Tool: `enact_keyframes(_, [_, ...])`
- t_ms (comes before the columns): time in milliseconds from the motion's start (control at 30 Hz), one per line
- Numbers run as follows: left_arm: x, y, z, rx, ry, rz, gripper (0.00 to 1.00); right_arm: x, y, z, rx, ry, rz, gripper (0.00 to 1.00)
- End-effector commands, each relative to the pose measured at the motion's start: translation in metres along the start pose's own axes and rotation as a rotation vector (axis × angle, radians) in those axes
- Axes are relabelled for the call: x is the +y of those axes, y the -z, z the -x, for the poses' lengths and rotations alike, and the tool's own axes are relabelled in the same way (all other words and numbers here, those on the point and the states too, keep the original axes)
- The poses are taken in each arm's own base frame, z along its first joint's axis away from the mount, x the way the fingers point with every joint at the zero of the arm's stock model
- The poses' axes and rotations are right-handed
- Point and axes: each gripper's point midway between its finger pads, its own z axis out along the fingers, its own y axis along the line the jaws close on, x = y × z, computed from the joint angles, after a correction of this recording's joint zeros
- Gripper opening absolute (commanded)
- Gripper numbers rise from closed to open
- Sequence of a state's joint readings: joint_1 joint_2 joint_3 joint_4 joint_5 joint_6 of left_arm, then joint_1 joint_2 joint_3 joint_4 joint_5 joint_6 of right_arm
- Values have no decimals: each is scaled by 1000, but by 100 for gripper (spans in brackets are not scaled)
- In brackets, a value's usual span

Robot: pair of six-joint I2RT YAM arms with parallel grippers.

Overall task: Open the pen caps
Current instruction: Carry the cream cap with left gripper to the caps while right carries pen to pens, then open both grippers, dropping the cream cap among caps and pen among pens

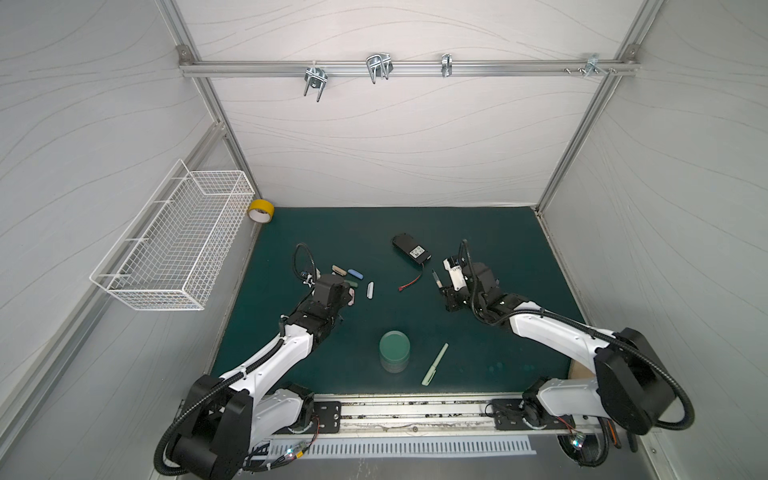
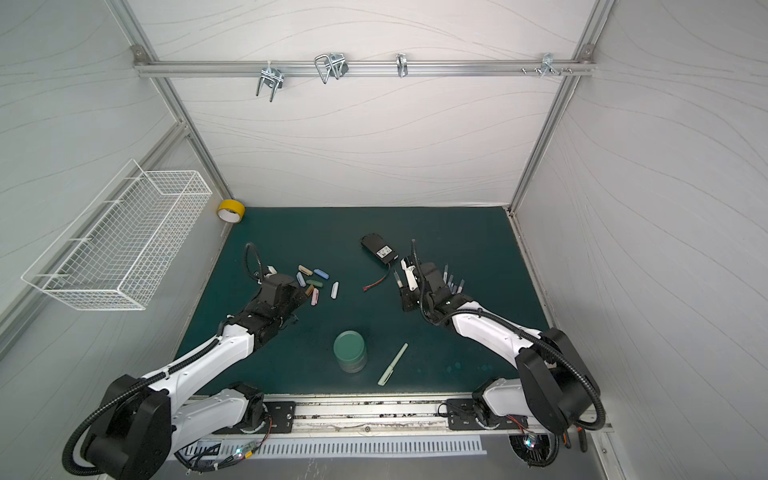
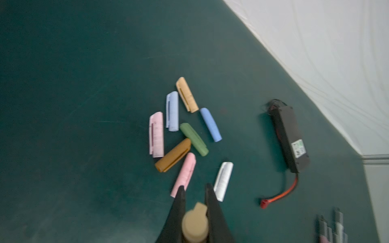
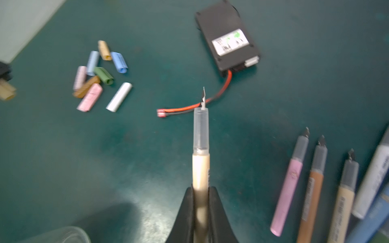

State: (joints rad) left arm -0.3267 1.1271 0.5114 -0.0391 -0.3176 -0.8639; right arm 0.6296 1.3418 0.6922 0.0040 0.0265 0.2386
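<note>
The left gripper (image 3: 194,187) was clamped narrowly on a stubby, matte tan cap (image 3: 194,226), just beside eight loose pen caps (image 3: 193,138), rounded clipped tubes scattered at mixed angles on the green tabletop (image 3: 63,84). Farther right, the right gripper (image 4: 201,188) pinched a slim tan pen (image 4: 200,168) by its barrel, its long axis running straight out, with the clear collar and metal nib pointing away. Uncapped pens (image 4: 288,185) lay side by side beyond it, their nibs pointing alike.

Matt pastel plastic pen caps (image 3: 193,138), clear smooth plastic grip on a tan pen (image 4: 201,168), dull scuffed green mat (image 1: 478,332), black matt plastic battery pack (image 4: 221,19) with paper label (image 4: 229,42), white-coated wire basket (image 1: 174,245), brushed metal rail (image 1: 407,66)
</note>
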Motion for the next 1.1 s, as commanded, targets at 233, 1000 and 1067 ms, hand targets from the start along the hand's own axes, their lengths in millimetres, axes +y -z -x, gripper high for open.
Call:
enact_keyframes(233, [49, -30, 2, 78, 110, 197, 0, -47, -21, -33, 159, -244, -131, 0])
enact_keyframes(1000, [97, -49, -3, 150, 178, 357, 0, -111, -34, -66, 253, -415, -307, 0])
enact_keyframes(1067, [96, -50, -2, 152, 174, 355, 2, -109, -34, -65, 250, -415, -298, 4])
